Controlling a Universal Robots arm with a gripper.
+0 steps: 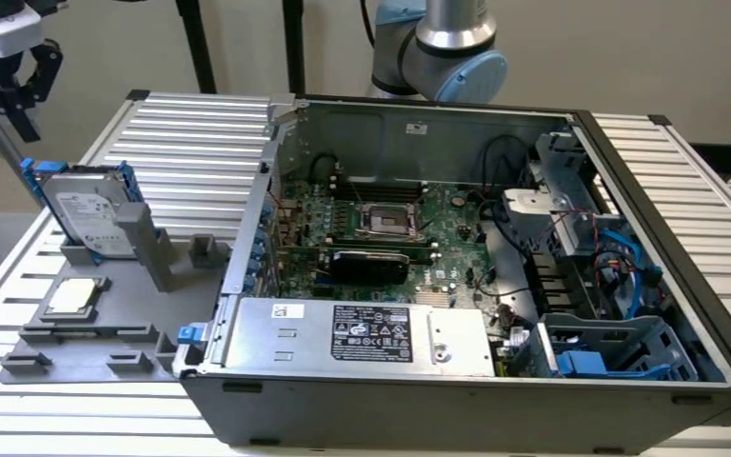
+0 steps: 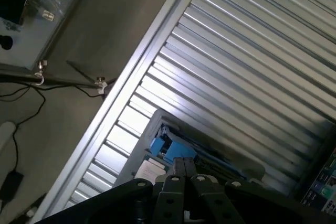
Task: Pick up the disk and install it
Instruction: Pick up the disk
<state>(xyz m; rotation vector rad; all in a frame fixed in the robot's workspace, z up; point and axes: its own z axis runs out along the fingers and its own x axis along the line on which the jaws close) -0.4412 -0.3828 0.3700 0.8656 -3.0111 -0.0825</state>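
While the pincer (image 2: 184, 164) hangs shut, the disk (image 1: 90, 211) stands below it.

A beige wall (image 1: 645, 57) is running across the top of the frame behind black poles (image 1: 293, 48); light is glinting off the ribbed metal counter (image 1: 201, 133); cables (image 2: 16, 129) are trailing over the floor (image 2: 84, 45).
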